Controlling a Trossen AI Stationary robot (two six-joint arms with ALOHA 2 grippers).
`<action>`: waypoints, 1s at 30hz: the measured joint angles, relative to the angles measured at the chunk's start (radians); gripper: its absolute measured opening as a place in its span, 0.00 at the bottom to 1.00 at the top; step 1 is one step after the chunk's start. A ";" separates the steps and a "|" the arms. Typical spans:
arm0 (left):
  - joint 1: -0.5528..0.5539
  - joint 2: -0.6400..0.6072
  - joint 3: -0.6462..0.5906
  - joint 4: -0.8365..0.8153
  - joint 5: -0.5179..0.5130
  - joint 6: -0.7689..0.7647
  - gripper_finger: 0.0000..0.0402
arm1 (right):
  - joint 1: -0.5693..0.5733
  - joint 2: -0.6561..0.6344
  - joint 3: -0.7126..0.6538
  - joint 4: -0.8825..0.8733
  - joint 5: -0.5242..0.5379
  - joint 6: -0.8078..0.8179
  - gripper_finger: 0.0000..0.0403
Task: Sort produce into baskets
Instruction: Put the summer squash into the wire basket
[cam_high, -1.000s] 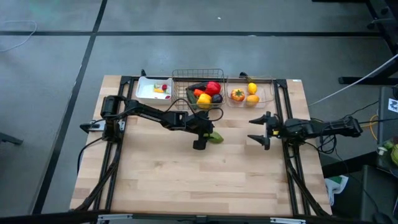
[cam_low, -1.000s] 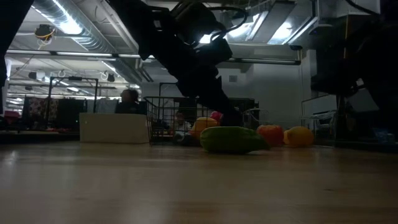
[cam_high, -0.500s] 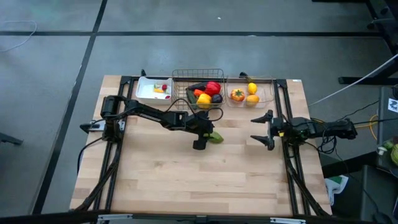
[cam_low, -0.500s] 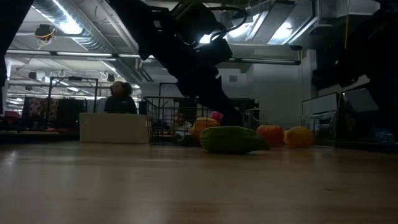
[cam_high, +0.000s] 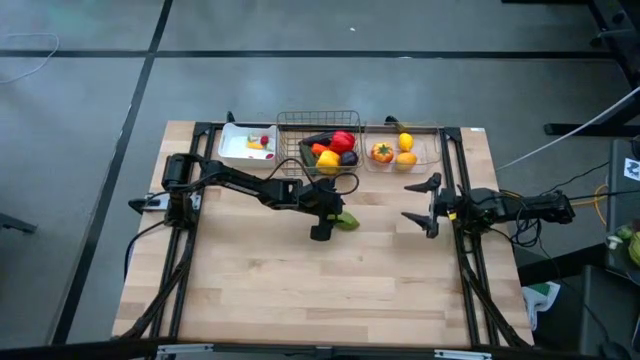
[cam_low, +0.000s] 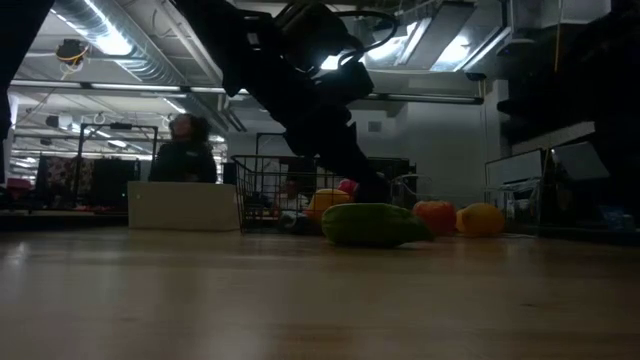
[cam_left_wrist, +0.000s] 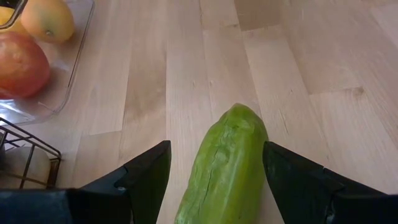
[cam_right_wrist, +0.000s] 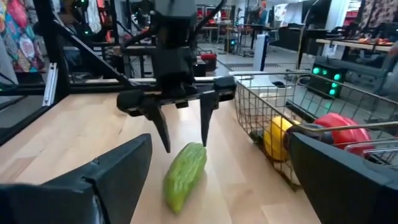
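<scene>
Left gripper (cam_high: 334, 222) low over mid-table, fingers (cam_left_wrist: 146, 174) spread to either side of the green cucumber (cam_high: 346, 222), straddling one end without clear contact. Cucumber flat on the table (cam_high: 300, 290), just in front of the grey wire-mesh basket (cam_high: 318, 122). Inside that basket a red pepper (cam_high: 342, 141), a yellow pepper (cam_high: 328, 160) and some darker pieces. To its left the white shallow tray (cam_high: 234, 151) with a few small red and yellow bits; to its right the clear plastic bin (cam_high: 428, 152) holding an orange (cam_high: 382, 152) and a lemon (cam_high: 405, 142). Right gripper (cam_high: 424, 206) near the table's right edge, well apart from the cucumber, jaws wide and empty, facing across toward the left gripper. Beyond the table in the low view, a person (cam_low: 183, 148) behind the tray.
</scene>
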 joint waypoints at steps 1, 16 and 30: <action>0.000 0.000 0.000 0.000 0.000 0.000 0.63 | 0.000 0.000 0.000 0.000 0.004 0.000 0.92; -0.001 0.000 0.000 0.000 0.000 0.004 0.63 | 0.000 0.000 -0.001 -0.013 -0.150 -0.050 0.92; -0.001 0.000 0.000 0.000 0.000 0.007 0.63 | 0.000 0.000 -0.001 -0.008 0.019 -0.074 0.92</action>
